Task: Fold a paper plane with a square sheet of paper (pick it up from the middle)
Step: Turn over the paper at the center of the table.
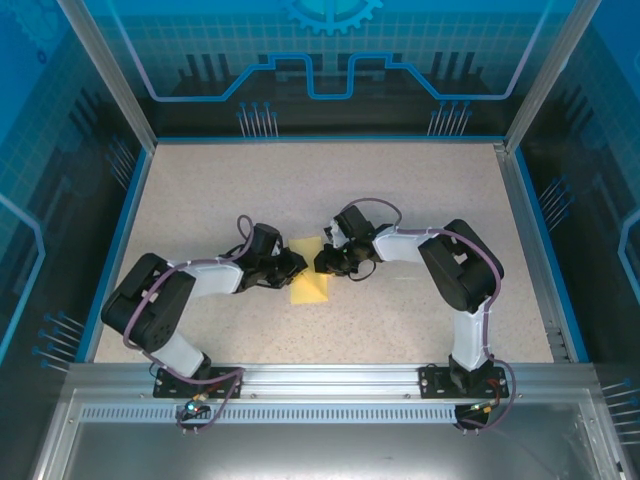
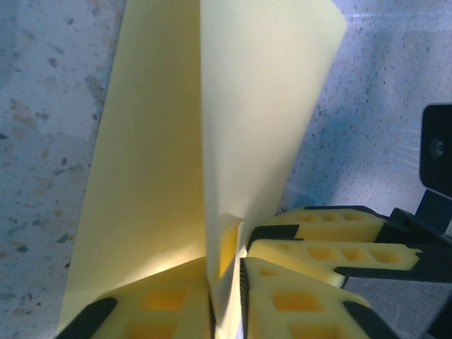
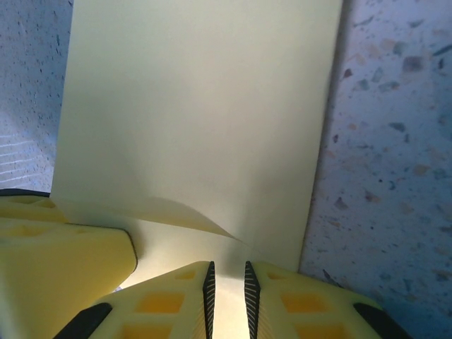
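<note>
The square sheet of paper (image 1: 311,290), pale yellow, lies mid-table between both arms, pushed up into a ridge across its middle. My left gripper (image 1: 293,268) reaches in from the left. In the left wrist view its jaws (image 2: 226,265) are closing on the raised fold of the sheet (image 2: 162,141), whose two flaps stand up on either side. My right gripper (image 1: 322,262) meets it from the right. Its jaws (image 3: 227,267) stand a narrow slit apart with the sheet (image 3: 198,106) running into the gap. The right gripper's fingers (image 2: 325,251) sit right beside the left jaws.
The speckled beige table top (image 1: 400,200) has blue rails and metal posts at its sides. The left arm's elbow (image 1: 150,300) and the right arm's elbow (image 1: 462,265) rest low over the near half. Open table lies behind the sheet.
</note>
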You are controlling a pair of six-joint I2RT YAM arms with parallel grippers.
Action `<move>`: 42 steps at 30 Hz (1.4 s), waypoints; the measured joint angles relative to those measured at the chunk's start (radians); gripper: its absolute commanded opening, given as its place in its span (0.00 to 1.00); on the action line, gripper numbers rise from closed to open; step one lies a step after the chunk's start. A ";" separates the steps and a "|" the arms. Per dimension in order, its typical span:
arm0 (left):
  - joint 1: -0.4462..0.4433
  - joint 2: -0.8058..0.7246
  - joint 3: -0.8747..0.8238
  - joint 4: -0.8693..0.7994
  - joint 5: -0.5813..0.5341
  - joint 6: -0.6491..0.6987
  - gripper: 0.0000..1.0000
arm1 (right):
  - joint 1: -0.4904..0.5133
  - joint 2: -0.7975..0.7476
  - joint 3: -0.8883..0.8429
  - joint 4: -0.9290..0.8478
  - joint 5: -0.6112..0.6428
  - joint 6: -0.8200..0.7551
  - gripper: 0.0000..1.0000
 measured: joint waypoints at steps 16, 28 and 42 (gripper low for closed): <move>-0.013 -0.168 0.215 -0.430 -0.126 0.220 0.03 | -0.136 -0.478 -0.073 -0.111 0.175 -0.056 0.71; -0.217 -0.060 0.746 -1.008 -0.741 0.514 0.03 | -0.237 -0.734 -0.301 -0.223 0.440 -0.058 0.86; -0.372 0.609 1.106 -1.286 -1.159 0.554 0.04 | -0.356 -0.871 -0.343 -0.334 0.538 0.004 0.85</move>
